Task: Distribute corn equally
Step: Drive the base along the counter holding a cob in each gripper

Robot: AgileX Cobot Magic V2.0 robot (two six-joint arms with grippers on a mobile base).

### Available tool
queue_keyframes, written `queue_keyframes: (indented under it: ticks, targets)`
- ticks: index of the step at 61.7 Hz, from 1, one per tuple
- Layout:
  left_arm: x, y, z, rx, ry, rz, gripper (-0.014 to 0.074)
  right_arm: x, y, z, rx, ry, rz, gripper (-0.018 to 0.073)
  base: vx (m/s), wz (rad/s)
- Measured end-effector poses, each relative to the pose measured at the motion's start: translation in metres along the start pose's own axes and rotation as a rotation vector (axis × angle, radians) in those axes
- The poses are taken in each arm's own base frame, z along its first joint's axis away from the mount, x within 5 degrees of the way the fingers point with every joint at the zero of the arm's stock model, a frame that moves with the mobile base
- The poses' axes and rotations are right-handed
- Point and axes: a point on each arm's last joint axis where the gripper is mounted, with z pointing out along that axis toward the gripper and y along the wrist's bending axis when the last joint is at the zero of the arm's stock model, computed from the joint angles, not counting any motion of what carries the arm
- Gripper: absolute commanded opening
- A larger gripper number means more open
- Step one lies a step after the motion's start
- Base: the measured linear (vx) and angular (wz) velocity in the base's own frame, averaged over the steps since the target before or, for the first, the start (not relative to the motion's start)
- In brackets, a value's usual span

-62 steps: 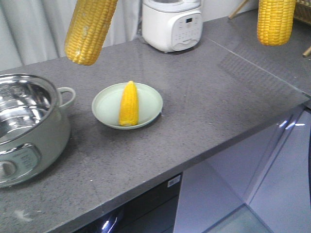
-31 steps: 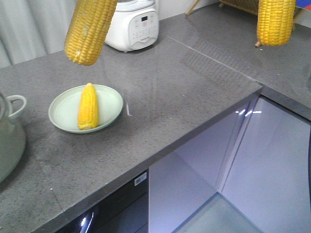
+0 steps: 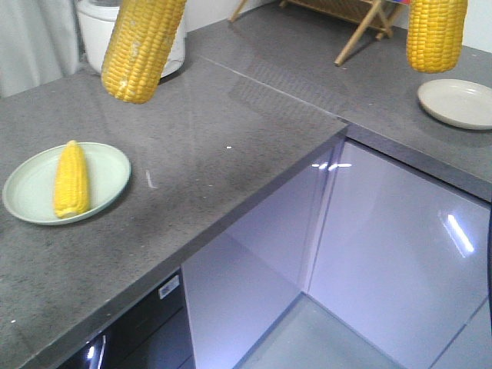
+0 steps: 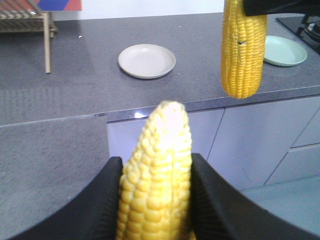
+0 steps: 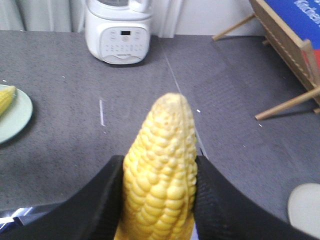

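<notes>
Corn (image 3: pixel 71 178) bright yellow, regular kernel rows; left cob (image 3: pixel 142 46) and right cob (image 3: pixel 437 34) same, tips paler. Jaws matte black. Worktop (image 3: pixel 223 115) dark grey, fine speckle. Near plate (image 3: pixel 27 192) pale green, far plate (image 3: pixel 461 104) off-white. Cooker (image 5: pixel 119 30) white. Cabinet fronts (image 3: pixel 384 254) glossy pale lilac-grey. Rack (image 5: pixel 287 102) tan wood, blue panel.

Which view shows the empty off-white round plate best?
Left wrist view: the off-white round plate lies whole, unobstructed. The front view crops it at the right edge; the right wrist view catches only a sliver, bottom right.
</notes>
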Motion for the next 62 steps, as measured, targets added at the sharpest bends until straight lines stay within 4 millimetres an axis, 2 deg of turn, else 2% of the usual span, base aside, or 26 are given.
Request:
queue_keyframes:
  ticks: [62]
  targets:
    - [0.0000, 0.0000, 0.0000, 0.000, 0.000, 0.000, -0.0008, 0.0000, 0.0000, 0.0000, 0.000, 0.000, 0.000, -0.0001, -0.01, -0.30]
